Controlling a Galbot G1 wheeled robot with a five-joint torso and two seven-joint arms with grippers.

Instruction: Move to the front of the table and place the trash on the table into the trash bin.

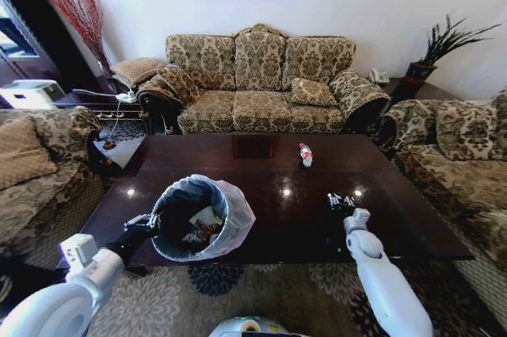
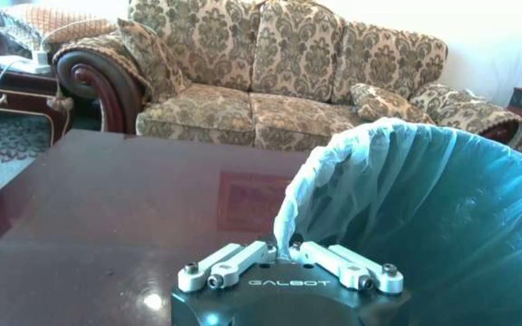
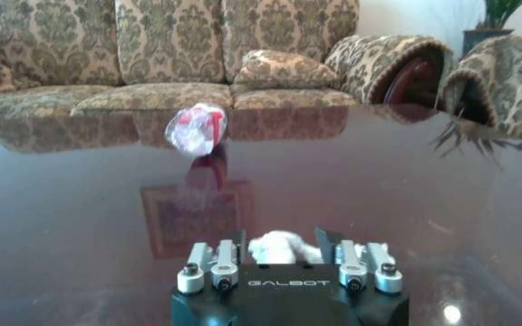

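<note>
The trash bin (image 1: 207,218), black with a pale bag over its rim, hangs tilted at the table's (image 1: 261,170) front left. My left gripper (image 1: 147,224) is shut on the bagged rim (image 2: 290,252). Some trash lies inside the bin. My right gripper (image 1: 341,202) is low over the table's front right. It stands open with a crumpled white paper wad (image 3: 274,248) between its fingers (image 3: 234,246). A clear plastic bottle (image 1: 306,155) with a red label lies farther back on the table, ahead of the right gripper (image 3: 280,239) in the right wrist view (image 3: 196,129).
A patterned three-seat sofa (image 1: 261,83) stands behind the table, with matching armchairs at the left (image 1: 36,162) and right (image 1: 459,155). A side table (image 1: 87,99) with cables is at the back left. Patterned carpet (image 1: 269,289) runs along the table's front edge.
</note>
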